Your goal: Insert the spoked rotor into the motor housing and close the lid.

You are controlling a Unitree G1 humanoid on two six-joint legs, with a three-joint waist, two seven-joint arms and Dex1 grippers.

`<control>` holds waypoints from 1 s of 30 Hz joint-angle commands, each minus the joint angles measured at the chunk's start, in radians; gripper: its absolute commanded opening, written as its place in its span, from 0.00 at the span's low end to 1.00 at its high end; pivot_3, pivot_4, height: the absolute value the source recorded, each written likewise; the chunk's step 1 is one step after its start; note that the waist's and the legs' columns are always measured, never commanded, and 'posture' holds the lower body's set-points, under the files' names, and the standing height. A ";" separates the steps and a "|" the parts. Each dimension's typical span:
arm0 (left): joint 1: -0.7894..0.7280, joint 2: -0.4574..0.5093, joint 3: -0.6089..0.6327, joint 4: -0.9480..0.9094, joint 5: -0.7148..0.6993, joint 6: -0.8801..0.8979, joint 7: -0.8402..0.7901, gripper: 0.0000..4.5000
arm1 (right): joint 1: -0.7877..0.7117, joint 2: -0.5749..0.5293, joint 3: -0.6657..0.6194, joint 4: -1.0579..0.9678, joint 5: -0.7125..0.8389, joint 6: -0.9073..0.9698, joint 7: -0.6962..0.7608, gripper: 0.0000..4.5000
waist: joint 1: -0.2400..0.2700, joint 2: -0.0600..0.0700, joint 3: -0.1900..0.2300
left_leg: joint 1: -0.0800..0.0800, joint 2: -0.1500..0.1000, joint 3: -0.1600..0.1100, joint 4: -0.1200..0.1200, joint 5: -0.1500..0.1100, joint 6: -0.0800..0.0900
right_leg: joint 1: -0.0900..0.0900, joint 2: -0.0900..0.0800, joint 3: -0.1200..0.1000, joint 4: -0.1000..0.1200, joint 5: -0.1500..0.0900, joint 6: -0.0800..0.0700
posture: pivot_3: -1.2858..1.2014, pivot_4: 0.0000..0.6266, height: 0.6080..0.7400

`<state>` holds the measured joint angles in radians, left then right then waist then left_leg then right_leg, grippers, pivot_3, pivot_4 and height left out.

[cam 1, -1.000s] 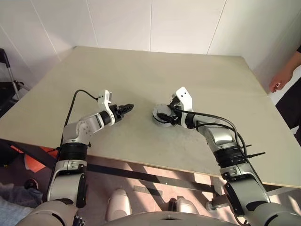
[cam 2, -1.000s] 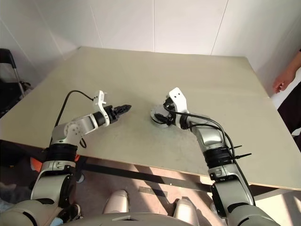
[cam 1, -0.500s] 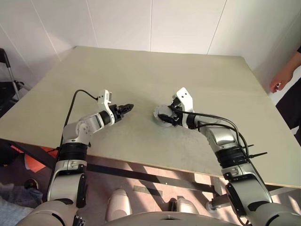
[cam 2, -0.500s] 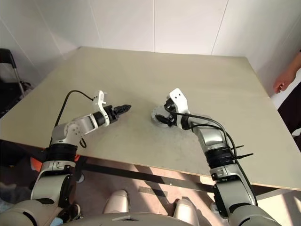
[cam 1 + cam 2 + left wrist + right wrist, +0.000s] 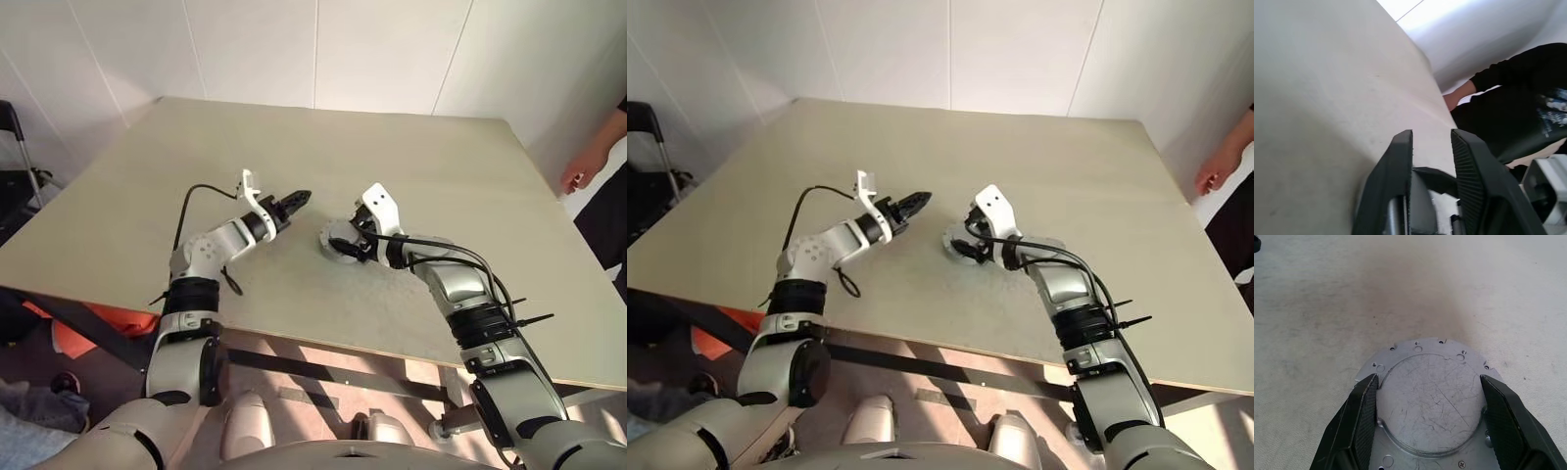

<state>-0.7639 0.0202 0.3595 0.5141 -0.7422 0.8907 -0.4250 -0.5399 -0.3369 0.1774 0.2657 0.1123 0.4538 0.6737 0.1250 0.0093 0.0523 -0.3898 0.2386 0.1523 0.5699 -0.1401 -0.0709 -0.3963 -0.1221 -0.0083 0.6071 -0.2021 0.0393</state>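
A silvery-grey metal disc, the lid (image 5: 1431, 401), lies on the table right of centre; it has a raised, scratched middle and small holes round its rim. My right gripper (image 5: 1429, 380) reaches over it, jaws wide, with a finger against each side of the raised middle. The same disc (image 5: 331, 235) and gripper (image 5: 345, 245) appear from the head views. My left gripper (image 5: 297, 201) hovers just left of them, pointing at the right hand, fingers close together with nothing between them (image 5: 1431, 134). The spoked rotor and the motor housing are hidden or out of view.
The pale table (image 5: 294, 127) stretches wide to the back and left of both hands. A person in a black sleeve stands past the table's right edge, one hand (image 5: 578, 174) hanging near it. A dark frame (image 5: 15, 147) stands off the left side.
My left arm has swung right and lifted a little, bringing its gripper close to the right hand, with the wrist rolled. The right gripper and the disc have kept still.
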 commanded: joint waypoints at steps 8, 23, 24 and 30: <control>0.003 0.041 -0.090 0.210 0.122 0.027 -0.009 0.00 | 0.001 -0.018 -0.009 -0.018 -0.022 0.009 -0.024 0.70 | 0.001 0.000 0.000 | 0.000 0.000 0.000 -0.001 0.000 0.001 | 0.000 0.000 0.000 -0.001 0.000 0.000 | 0.52 0.00 1.00; -0.002 0.020 -0.007 0.123 0.015 0.059 -0.063 0.00 | -0.022 -0.015 -0.008 0.009 -0.023 -0.007 -0.024 0.70 | 0.002 0.000 0.000 | 0.002 0.000 0.000 -0.002 0.000 0.001 | 0.003 0.000 -0.001 -0.002 0.000 0.000 | 0.52 0.00 1.00; -0.010 0.019 -0.019 0.141 0.032 0.051 -0.056 0.00 | -0.022 -0.014 -0.008 0.008 -0.023 -0.007 -0.025 0.70 | 0.002 0.000 0.000 | 0.002 0.000 0.000 -0.002 0.000 0.001 | 0.003 0.000 -0.001 -0.002 0.000 0.000 | 0.52 0.00 1.00; -0.042 0.010 -0.078 0.160 0.085 0.057 -0.040 0.00 | -0.021 -0.007 -0.015 -0.014 -0.009 0.011 -0.024 0.70 | 0.000 0.000 0.000 | 0.002 0.000 0.000 -0.004 0.000 0.001 | 0.002 0.000 -0.001 -0.002 0.000 0.000 | 0.52 0.00 1.00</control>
<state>-0.7741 0.0275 0.2906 0.6843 -0.6692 0.9471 -0.4758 -0.5416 -0.3372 0.1803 0.2647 0.1134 0.4540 0.6656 0.1248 0.0089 0.0526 -0.3874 0.2384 0.1522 0.5656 -0.1405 -0.0703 -0.3948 -0.1222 -0.0093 0.6049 -0.2024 0.0397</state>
